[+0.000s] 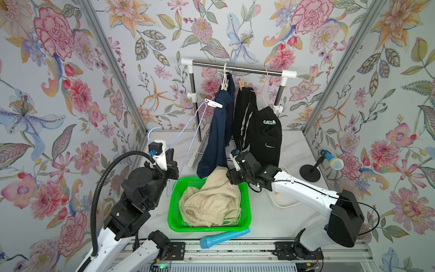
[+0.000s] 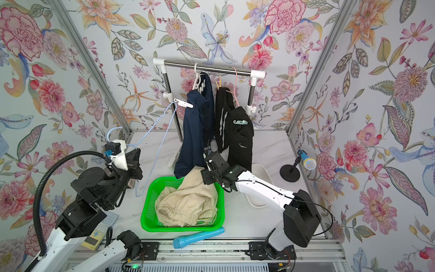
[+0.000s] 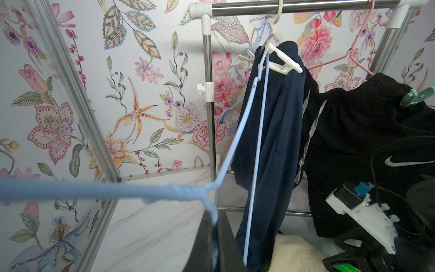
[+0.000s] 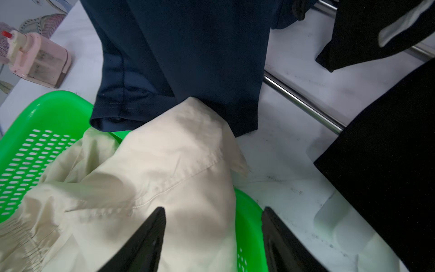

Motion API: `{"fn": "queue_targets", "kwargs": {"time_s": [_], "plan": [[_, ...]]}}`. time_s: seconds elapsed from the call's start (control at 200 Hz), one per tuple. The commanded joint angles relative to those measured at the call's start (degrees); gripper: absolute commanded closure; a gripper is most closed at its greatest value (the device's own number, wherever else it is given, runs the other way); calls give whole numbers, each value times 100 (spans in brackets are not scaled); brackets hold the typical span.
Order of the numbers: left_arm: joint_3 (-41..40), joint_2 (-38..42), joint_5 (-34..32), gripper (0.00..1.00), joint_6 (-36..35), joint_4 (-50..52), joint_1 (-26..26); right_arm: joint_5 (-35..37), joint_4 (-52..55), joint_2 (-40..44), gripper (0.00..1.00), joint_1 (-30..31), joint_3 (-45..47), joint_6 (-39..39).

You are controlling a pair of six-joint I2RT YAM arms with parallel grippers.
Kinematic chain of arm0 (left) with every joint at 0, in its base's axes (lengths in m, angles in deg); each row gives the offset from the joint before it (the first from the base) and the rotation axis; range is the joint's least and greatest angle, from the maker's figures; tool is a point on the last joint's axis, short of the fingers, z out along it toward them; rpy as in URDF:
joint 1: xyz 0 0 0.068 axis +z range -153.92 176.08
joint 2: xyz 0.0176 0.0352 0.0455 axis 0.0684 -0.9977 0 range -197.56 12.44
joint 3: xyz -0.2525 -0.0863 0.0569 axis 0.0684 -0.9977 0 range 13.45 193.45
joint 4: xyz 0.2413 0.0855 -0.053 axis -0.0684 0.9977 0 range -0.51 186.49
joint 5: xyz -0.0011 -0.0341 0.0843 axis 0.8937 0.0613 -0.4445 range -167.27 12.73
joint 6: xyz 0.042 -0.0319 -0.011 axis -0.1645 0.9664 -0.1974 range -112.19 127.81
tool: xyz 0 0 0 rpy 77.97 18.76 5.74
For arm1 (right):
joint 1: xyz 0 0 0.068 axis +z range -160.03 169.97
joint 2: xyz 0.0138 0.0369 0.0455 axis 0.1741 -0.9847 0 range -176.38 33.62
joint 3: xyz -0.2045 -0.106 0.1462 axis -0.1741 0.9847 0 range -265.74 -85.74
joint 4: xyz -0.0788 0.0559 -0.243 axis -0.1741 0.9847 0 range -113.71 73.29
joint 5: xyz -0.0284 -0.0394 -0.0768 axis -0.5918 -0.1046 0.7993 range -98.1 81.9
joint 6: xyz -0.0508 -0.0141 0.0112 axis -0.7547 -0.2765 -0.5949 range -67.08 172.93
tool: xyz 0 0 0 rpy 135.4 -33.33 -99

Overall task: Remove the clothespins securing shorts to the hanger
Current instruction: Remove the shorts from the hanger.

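Observation:
Cream shorts (image 1: pixel 211 202) lie heaped in the green basket (image 1: pixel 175 212). My right gripper (image 4: pixel 214 209) hangs open just over them at the basket's back corner, holding nothing. Navy shorts (image 1: pixel 219 131) hang from a white hanger on the rail. A white clip (image 1: pixel 213 103) pins their edge to the white hanger, beside the tip of a light blue wire hanger (image 1: pixel 188 131). My left gripper (image 3: pixel 215 226) is shut on that hanger's neck. Black shorts (image 1: pixel 261 134) hang on a pink hanger, with a wooden clothespin (image 1: pixel 241 84) at the top and a teal clip (image 1: pixel 270 122) lower down.
The rack (image 1: pixel 237 68) stands at the back of the white table. A blue tube (image 1: pixel 223 237) lies in front of the basket. A microphone on a stand (image 1: pixel 329 161) is at the right, a white tray (image 1: pixel 282 202) under my right arm.

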Motion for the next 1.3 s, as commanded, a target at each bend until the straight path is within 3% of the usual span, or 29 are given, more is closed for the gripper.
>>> {"fn": "queue_targets", "kwargs": {"time_s": [0.0, 0.15, 0.28, 0.38, 0.56, 0.666, 0.956, 1.296], "plan": [[128, -5, -38, 100, -30, 157, -42, -312, -126, -231, 33, -77, -215, -128], [126, -15, -52, 100, -30, 369, -42, -655, -357, -473, 32, -89, -260, -184], [148, -24, -42, 100, 4, 538, -42, -899, -482, -650, 38, -102, -326, -245], [147, -19, -43, 100, 14, 602, -42, -1041, -486, -735, 49, -88, -428, -312], [138, -63, -82, 100, 5, 639, -42, -1129, -477, -624, 79, -11, -463, -387], [120, -110, -86, 100, -3, 646, -42, -1106, -415, -409, 88, 156, -385, -422], [128, -234, -37, 100, -4, 641, -42, -889, 210, -8, 94, 827, 175, 191], [174, -338, 121, 100, 10, 558, -42, -853, 647, -329, 98, 768, 953, 1091]]}}
